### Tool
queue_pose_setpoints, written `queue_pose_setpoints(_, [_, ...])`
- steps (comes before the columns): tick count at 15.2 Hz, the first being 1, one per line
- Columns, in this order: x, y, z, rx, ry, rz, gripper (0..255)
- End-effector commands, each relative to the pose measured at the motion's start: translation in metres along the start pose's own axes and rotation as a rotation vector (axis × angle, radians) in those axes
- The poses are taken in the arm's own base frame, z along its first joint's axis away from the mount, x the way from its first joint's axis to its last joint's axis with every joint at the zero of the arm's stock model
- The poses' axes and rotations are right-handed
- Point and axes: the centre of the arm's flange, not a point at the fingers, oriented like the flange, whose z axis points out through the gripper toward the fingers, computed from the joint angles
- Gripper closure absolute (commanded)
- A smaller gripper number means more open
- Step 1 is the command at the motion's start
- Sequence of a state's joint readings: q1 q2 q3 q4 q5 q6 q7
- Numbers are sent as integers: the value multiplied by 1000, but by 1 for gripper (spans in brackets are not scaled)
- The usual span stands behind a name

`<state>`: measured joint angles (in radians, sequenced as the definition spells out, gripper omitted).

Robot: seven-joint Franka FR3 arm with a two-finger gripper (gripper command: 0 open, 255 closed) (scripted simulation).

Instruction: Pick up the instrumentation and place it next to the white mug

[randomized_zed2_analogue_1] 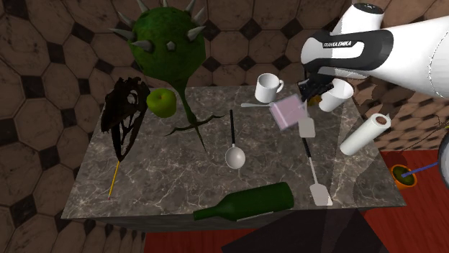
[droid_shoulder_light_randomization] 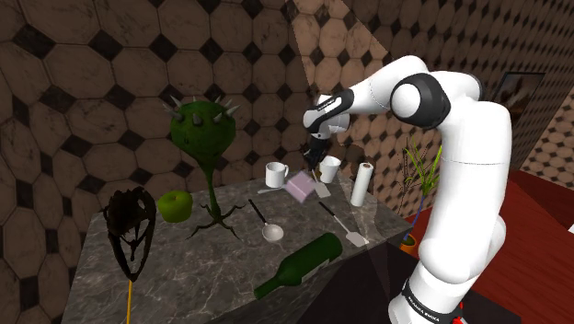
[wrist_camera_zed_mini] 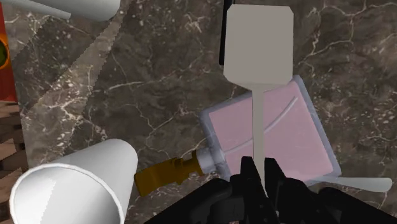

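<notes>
My gripper [droid_shoulder_light_randomization: 317,156] [randomized_zed2_analogue_1: 311,97] [wrist_camera_zed_mini: 259,175] hangs over the back of the marble table [randomized_zed2_analogue_1: 165,187], shut on the thin handle of a small white spatula-like tool [droid_shoulder_light_randomization: 320,187] [randomized_zed2_analogue_1: 308,128] [wrist_camera_zed_mini: 259,44]. The tool's flat blade points out to the side, roughly level over the table. Just under it lies a flat pink square bottle [droid_shoulder_light_randomization: 299,189] [randomized_zed2_analogue_1: 288,113] [wrist_camera_zed_mini: 289,130] with a brown neck. The white mug [droid_shoulder_light_randomization: 276,173] [randomized_zed2_analogue_1: 268,87] stands upright beyond the pink bottle, toward the shoulder view's left. Whether the blade touches the table I cannot tell.
A handleless white cup [droid_shoulder_light_randomization: 329,168] [randomized_zed2_analogue_1: 336,93] [wrist_camera_zed_mini: 70,184] and a paper roll [droid_shoulder_light_randomization: 362,184] [randomized_zed2_analogue_1: 365,134] stand close to the gripper. A ladle [randomized_zed2_analogue_1: 234,147], a black-handled spatula [randomized_zed2_analogue_1: 315,172], a lying green bottle [randomized_zed2_analogue_1: 248,202], a spiky plant [randomized_zed2_analogue_1: 167,43], an apple [randomized_zed2_analogue_1: 162,103] and a dark mask [randomized_zed2_analogue_1: 124,115] share the table.
</notes>
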<state>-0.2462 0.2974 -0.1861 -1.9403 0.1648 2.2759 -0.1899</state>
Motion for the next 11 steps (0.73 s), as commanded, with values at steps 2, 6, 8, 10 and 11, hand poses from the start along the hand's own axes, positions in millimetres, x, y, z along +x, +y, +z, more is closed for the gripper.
queue_pose_setpoints(2, [0,1,16,0,0,0,255])
queue_pose_setpoints(6, [-2,3,37,0,0,0,255])
queue_pose_setpoints(8, [-2,3,48,0,0,0,255])
queue_pose_setpoints(10, [-3,4,58,0,0,0,255])
queue_pose_setpoints(11, [-3,4,64,0,0,0,255])
